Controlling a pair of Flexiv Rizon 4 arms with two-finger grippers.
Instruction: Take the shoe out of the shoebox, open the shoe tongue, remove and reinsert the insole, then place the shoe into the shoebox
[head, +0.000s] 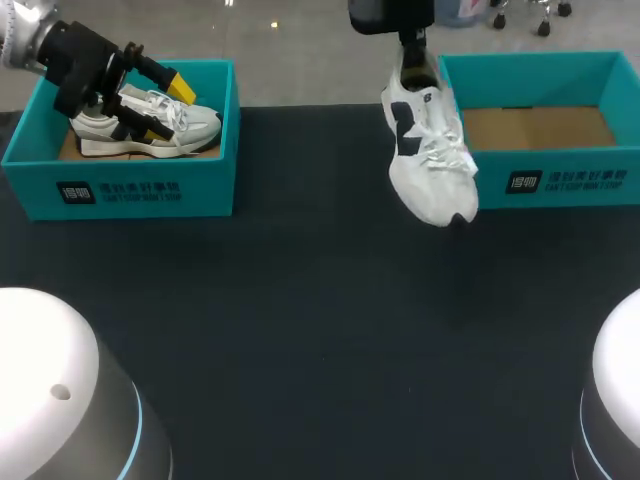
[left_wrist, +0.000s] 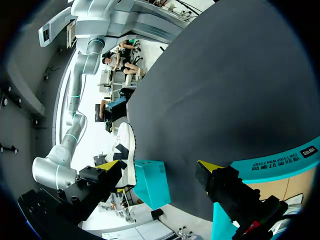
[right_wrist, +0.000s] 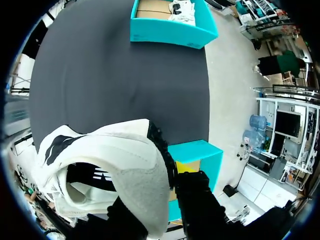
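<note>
Returning the shoe to its box looks like the step in hand, and it seems nearly done. At about ten o'clock on the table (head: 320, 300), the left gripper (left_wrist: 161, 166) hangs over the left box (head: 130, 190) with its yellow-tipped fingers spread wide and nothing between them. A second shoe (head: 195, 125) lies on its sole in that box, under and beside the fingers, and I cannot tell whether a finger brushes it. Around one o'clock the shoe (head: 430, 170) hangs in the air, toe down and heel up, laces facing the camera. The right gripper (head: 412, 48) is clamped on its heel collar from above, the fingers set only as far apart as the collar is thick. The toe is near the table, but I cannot tell if it touches. The right box (head: 560, 180), at two o'clock, sits just beside the shoe and shows a bare cardboard floor. The tongue and insole work appear done. I judge that the next move calls for lowering the shoe into the right box at two o'clock, sole down. The heel would need to stay pinned until the shoe rests in the box.
</note>
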